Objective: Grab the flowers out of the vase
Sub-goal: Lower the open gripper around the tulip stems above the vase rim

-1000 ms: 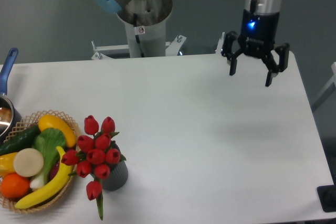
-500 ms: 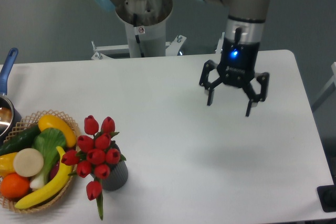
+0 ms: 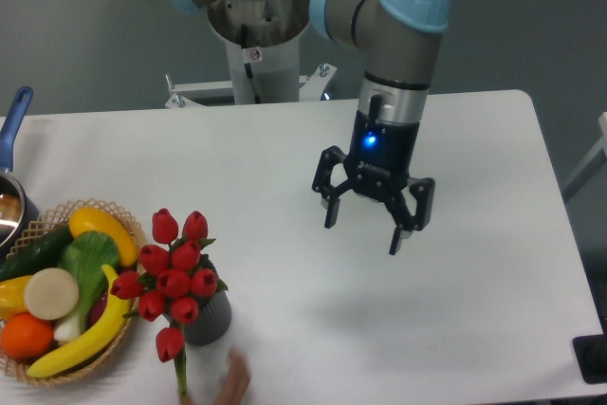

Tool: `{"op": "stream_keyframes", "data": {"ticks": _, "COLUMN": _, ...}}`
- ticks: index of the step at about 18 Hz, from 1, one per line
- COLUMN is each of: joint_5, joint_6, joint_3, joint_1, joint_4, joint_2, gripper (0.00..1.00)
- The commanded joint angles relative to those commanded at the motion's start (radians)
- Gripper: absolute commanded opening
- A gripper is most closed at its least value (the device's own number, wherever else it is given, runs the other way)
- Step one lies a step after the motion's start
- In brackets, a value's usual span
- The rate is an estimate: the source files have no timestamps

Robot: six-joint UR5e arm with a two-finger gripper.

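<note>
The flowers (image 3: 174,280), a bunch of red tulip buds with green leaves, stand in the vase (image 3: 207,319), a small dark grey ribbed cylinder near the table's front left. One bud droops over the vase's front with a green stem hanging down. My gripper (image 3: 364,231) hangs open above the middle of the table, well to the right of the flowers and higher, with nothing between its fingers.
A woven basket (image 3: 115,347) of fruit and vegetables sits right beside the vase on its left. A pot with a blue handle (image 3: 13,122) is at the far left edge. A fingertip (image 3: 232,378) shows at the front edge near the vase.
My gripper has travelled from the table's back right corner down and leftward to the middle, staying open. A fingertip has appeared at the front edge by the vase.
</note>
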Motion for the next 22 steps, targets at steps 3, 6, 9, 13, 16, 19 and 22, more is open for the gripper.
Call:
{"op": "stream_keyframes", "data": {"ticks": 3, "joint_5": -0.144, "joint_6": 0.060, "joint_3": -0.017, "joint_1": 0.018, "joint_4": -0.002, "joint_2": -0.003, "gripper": 1.00}}
{"op": "stream_keyframes", "data": {"ticks": 6, "joint_5": -0.253, "joint_6": 0.130, "joint_3": -0.044, "joint_1": 0.029, "joint_4": -0.002, "joint_2": -0.006, "gripper": 1.00}}
{"op": "stream_keyframes", "data": {"ticks": 9, "joint_5": -0.414, "joint_6": 0.201, "joint_3": -0.104, "joint_1": 0.081, "joint_4": -0.002, "joint_2": -0.003, "gripper": 1.00}}
{"op": "stream_keyframes", "data": {"ticks": 13, "joint_5": -0.438, "joint_6": 0.216, "joint_3": -0.156, "joint_1": 0.092, "joint_4": -0.005, "joint_2": 0.001, "gripper": 1.00}}
{"op": "stream_keyframes", "data": {"ticks": 16, "joint_5": -0.439, "joint_6": 0.213, "joint_3": -0.167, "joint_1": 0.077, "joint_4": -0.006, "joint_2": 0.006, "gripper": 1.00}}
{"op": "stream_keyframes", "data": {"ticks": 19, "joint_5": -0.444, "joint_6": 0.192, "joint_3": -0.163, "joint_1": 0.022, "joint_4": -0.012, "joint_2": 0.000, "gripper": 1.00}}
{"op": "stream_keyframes", "data": {"ticks": 22, "joint_5": -0.441, "joint_6": 0.138, "joint_3": -0.155, "joint_1": -0.018, "joint_4": -0.012, "joint_2": -0.021, "gripper": 1.00}}
